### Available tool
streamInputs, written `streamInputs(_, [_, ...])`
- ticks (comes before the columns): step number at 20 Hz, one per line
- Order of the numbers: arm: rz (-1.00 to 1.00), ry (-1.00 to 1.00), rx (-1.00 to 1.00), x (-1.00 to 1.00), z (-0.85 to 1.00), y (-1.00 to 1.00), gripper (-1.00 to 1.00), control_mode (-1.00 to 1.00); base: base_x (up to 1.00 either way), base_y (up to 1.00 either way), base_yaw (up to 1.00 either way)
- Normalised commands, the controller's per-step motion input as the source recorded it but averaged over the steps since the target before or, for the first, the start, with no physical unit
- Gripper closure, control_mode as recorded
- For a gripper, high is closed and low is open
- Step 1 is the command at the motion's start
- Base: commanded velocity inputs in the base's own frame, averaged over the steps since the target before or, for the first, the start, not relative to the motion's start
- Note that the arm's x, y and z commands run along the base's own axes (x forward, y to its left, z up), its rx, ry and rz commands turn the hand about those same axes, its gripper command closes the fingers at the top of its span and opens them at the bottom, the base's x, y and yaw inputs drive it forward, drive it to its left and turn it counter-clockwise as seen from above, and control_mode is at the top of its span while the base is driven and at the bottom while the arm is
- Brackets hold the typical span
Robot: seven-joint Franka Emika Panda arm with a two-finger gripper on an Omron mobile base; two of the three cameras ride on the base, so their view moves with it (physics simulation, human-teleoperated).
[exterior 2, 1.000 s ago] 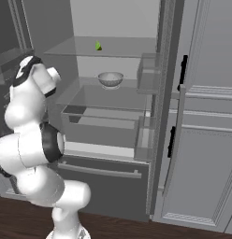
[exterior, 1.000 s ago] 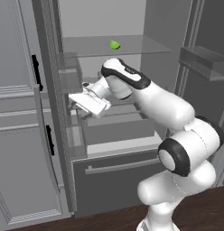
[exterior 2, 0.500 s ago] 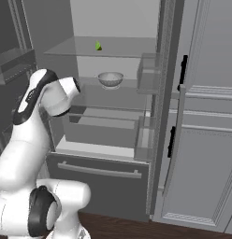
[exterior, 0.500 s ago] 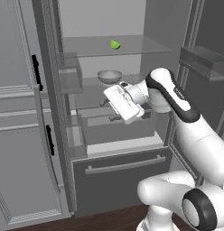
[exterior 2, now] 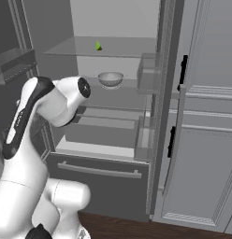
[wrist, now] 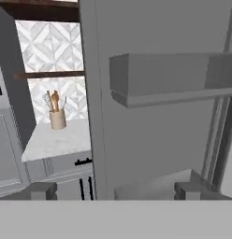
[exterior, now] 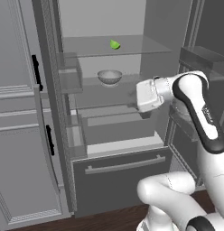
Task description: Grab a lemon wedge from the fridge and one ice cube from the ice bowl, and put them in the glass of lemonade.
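- Hand view has the tool (wrist: 111,190) at its lower edge, its two dark fingertips (wrist: 43,190) set wide apart with nothing between them: it is open and empty.
- Just past the tips stands the inner face of an open fridge door (wrist: 150,140), with a door bin (wrist: 174,77) jutting from it higher up.
- Left of that door edge, well beyond it, a pale countertop (wrist: 54,140) carries a beige cup (wrist: 57,119) of utensils against a diamond-patterned tiled wall (wrist: 47,46).
- Left base view shows the arm (exterior: 199,113) bent across the front of the open fridge (exterior: 114,117), with its white hand at mid height, level with the middle shelf and right of the fridge's centre.
- Below the hand is the shut freezer drawer (exterior: 123,178) with a long bar handle.
- A clear drawer (exterior: 114,126) sits above that, inside the fridge.
- A small grey bowl (exterior: 109,76) rests on the middle shelf, to the left of the hand and deeper in.
- The wedge (exterior: 114,44), yellow-green, lies on the top glass shelf (exterior: 145,45), above the bowl and well apart from the hand.
- Right base view shows the same wedge (exterior 2: 98,45) on the top shelf, with the bowl (exterior 2: 110,79) one shelf down and a little right of it.
- Grey panelled cabinets (exterior 2: 206,116) with black handles stand beside the fridge on the right of that view.
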Motion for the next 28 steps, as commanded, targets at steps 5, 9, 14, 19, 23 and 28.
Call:
streamInputs(5, [-0.51, 0.27, -0.25, 0.0, 0.07, -0.58, -1.0, -1.0, 0.0, 0.0, 0.0])
streamInputs(9, [-0.48, 0.29, -0.35, 0.0, 0.2, -0.58, -1.0, -1.0, 0.0, 0.0, 0.0])
streamInputs(14, [-0.49, 0.33, -0.25, -0.05, 0.33, -0.76, -1.0, -1.0, 0.0, 0.0, 0.0])
streamInputs(19, [-0.31, 0.03, -0.02, -0.75, 0.02, -0.66, -1.0, -1.0, 0.0, 0.0, 0.0])
streamInputs(23, [-0.23, 0.0, -0.04, -0.99, 0.04, -0.12, -1.0, -1.0, 0.0, 0.0, 0.0])
streamInputs(28, [-0.16, -0.02, -0.05, -0.76, 0.18, 0.0, -1.0, -1.0, 0.0, 0.0, 0.0])
